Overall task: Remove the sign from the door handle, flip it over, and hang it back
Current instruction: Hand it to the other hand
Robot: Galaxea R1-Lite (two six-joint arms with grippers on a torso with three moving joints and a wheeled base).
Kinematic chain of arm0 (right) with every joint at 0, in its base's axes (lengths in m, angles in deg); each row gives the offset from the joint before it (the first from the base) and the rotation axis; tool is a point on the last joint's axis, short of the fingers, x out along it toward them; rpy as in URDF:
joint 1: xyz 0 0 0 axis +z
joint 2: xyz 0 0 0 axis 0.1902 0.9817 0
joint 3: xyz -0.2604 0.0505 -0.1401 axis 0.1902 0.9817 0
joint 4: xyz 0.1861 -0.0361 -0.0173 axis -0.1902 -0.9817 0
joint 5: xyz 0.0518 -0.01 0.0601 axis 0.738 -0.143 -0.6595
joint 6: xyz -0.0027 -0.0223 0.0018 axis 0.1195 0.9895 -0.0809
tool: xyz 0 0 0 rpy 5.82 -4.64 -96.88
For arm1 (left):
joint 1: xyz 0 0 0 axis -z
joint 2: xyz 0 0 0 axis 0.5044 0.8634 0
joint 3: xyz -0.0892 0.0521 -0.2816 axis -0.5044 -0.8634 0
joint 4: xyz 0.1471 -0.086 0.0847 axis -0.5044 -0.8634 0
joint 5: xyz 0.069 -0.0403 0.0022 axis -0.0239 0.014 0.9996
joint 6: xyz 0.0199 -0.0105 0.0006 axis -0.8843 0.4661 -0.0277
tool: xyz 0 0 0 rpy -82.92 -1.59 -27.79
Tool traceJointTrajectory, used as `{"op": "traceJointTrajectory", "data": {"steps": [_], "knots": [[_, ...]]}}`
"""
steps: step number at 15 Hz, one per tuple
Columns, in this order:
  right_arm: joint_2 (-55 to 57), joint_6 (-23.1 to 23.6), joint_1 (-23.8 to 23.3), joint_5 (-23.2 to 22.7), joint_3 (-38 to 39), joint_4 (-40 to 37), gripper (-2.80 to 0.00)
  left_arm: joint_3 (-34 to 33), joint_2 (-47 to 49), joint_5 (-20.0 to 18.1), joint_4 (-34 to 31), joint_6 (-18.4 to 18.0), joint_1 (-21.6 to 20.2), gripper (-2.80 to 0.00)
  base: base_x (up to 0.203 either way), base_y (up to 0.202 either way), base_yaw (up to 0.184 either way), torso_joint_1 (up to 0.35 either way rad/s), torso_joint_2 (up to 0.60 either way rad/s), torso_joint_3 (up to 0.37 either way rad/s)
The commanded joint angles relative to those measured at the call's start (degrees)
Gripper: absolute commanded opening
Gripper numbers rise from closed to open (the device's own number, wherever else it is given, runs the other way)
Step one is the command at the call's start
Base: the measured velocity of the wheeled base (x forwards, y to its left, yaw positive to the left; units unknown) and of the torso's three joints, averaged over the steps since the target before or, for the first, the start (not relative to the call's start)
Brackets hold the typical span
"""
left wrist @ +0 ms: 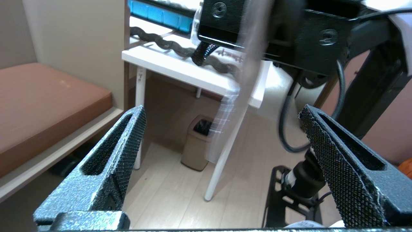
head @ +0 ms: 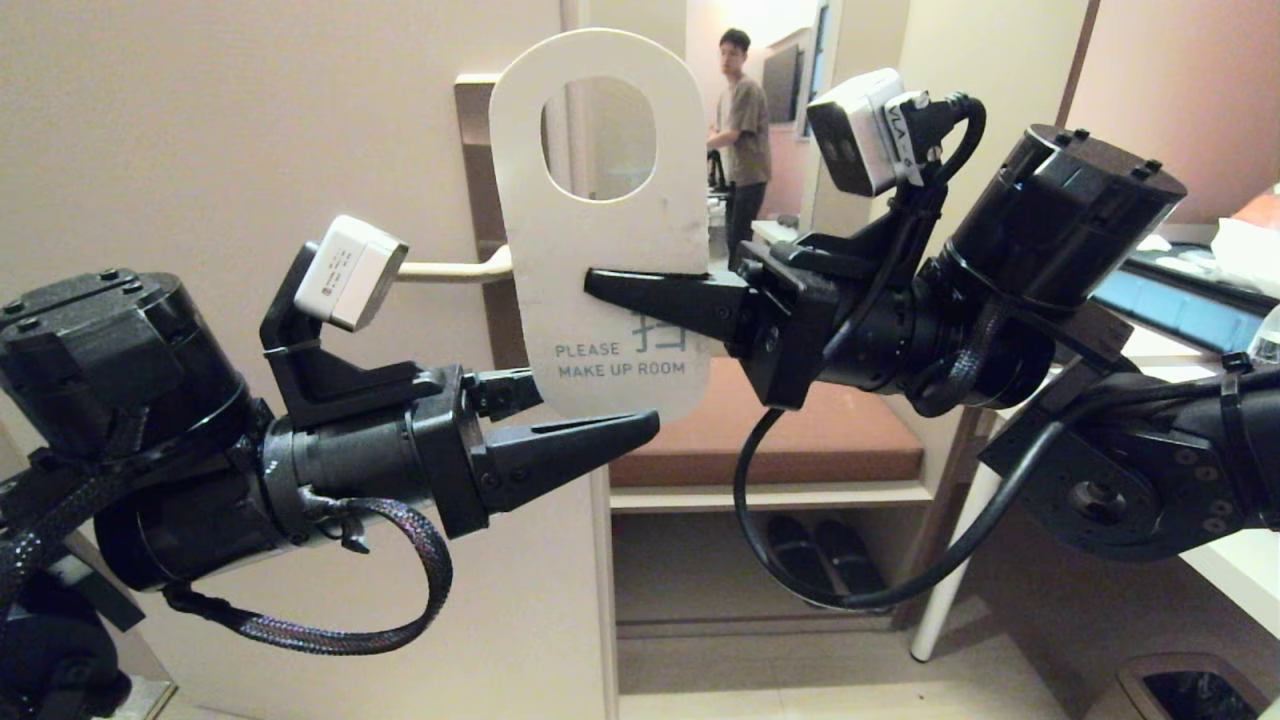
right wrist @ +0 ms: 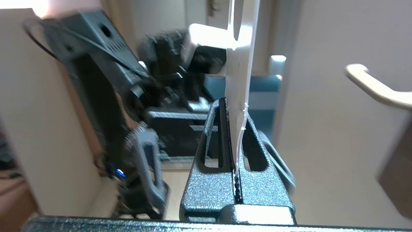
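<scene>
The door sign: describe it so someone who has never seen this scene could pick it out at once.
Start at the pale door with its brown lock plate and slim beige lever handle. In front of them the right gripper holds up a flat white card sign, its jaws shut on the card's middle. Nothing else has its oval hole and the words PLEASE MAKE UP ROOM.

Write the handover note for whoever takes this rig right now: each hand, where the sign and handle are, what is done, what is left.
Right hand: shut on the sign, pinching its middle from the right edge and holding it upright in the air.
Left hand: open, empty, just below the sign's lower end.
Sign: off the door handle and in front of it, white face with "PLEASE MAKE UP ROOM" toward the head camera. In the right wrist view the handle's curved end is bare.
Done: sign taken off.
Left: hang it back through its oval hole. Whether it is already turned over cannot be told.
</scene>
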Motion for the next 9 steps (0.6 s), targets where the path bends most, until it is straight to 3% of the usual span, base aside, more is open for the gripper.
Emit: {"op": "traceJointTrajectory", "data": {"steps": [1, 9], "knots": [[0.64, -1.13, 0.73, -0.31, -1.17, 2.1, -2.8, -0.03, 0.27, -0.22, 2.0, 1.56, 0.54, 0.0, 0.0, 0.0, 0.0, 0.0, 0.0, 0.0], [0.47, -3.07, 3.63, 1.1, 0.33, 2.57, -2.8, -0.03, 0.72, -0.19, 4.19, 2.2, 0.56, 0.0, 0.0, 0.0, 0.0, 0.0, 0.0, 0.0]]}}
